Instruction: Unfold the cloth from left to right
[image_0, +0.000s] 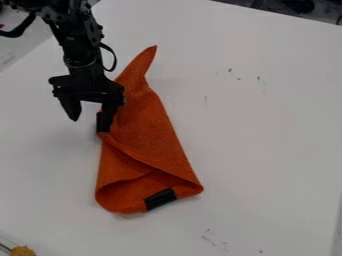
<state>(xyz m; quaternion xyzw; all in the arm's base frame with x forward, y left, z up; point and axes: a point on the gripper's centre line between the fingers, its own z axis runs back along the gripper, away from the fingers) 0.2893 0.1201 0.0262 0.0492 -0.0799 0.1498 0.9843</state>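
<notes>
Your black two-finger gripper (89, 123) hangs open at the left edge of the tapered orange cloth (150, 125), apparently pre-grasp; you must next pinch and draw it rightward.

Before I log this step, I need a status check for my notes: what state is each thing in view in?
Gripper: open, fingers apart, at the cloth's left edge in the picture.
Orange cloth: still folded over itself, lower end curled.
Black strip: on the cloth's lower end.
White table: marked with small dark specks.
Yellowish thing: cut off by the picture's edge.
</notes>
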